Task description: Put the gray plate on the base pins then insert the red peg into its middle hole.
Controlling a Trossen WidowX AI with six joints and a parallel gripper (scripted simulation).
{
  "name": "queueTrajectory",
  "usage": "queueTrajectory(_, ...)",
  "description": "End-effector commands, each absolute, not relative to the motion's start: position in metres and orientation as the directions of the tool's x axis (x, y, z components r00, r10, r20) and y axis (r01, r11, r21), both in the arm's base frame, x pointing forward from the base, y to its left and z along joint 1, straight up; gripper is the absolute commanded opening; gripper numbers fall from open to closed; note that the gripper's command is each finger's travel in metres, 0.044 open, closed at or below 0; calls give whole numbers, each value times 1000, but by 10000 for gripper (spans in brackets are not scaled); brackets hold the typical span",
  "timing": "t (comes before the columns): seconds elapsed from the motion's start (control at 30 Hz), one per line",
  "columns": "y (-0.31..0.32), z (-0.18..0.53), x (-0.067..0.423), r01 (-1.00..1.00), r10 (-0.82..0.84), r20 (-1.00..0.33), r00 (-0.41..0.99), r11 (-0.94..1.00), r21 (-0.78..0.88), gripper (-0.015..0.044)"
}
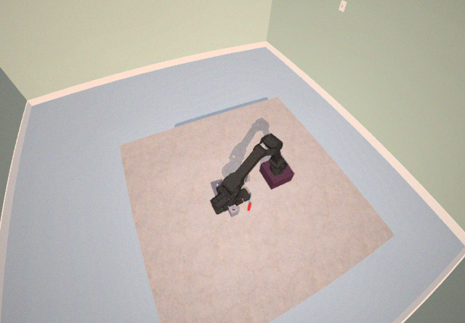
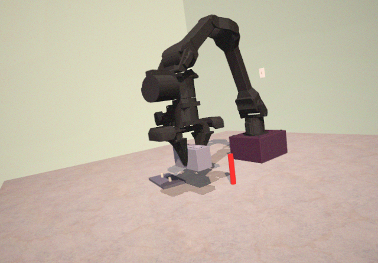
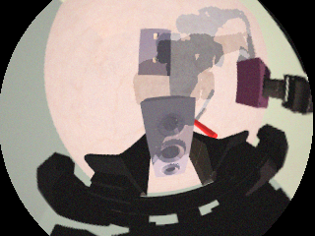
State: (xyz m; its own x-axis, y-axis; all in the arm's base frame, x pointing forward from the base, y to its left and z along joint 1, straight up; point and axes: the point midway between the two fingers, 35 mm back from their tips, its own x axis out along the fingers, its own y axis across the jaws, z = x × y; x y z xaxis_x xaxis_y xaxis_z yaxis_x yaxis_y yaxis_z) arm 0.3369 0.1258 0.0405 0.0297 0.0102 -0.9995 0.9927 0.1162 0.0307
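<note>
The gray plate (image 1: 233,210) (image 2: 202,159) (image 3: 154,112) is a thick block with three holes in a row, held level above the table. My gripper (image 2: 195,155) (image 3: 164,131) is shut on it, one finger on each side; the far fingertip is hidden behind the plate in the exterior view. The dark gray base (image 1: 214,186) (image 2: 157,179) (image 3: 147,46) lies flat on the table, off to one side of the plate, with two short pale pins upright and bare. The red peg (image 1: 249,206) (image 2: 231,169) (image 3: 206,129) stands upright on the table beside the plate, touching neither the plate nor the fingers.
The purple block (image 1: 277,178) (image 2: 259,147) (image 3: 250,84) carries the arm's foot, on the far side of the peg. The arm arches over from it. Shadows of the arm fall on the table around the base. Pale walls stand behind.
</note>
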Motion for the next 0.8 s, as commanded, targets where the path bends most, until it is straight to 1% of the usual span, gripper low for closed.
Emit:
queueTrajectory(0.0, 126, 52, 336, 993, 10, -999, 32, 116, 33, 0)
queueTrajectory(0.53, 127, 102, 326, 994, 9, -999, 31, 102, 32, 0)
queueTrajectory(0.77, 118, 99, 329, 995, 8, -999, 31, 94, 32, 0)
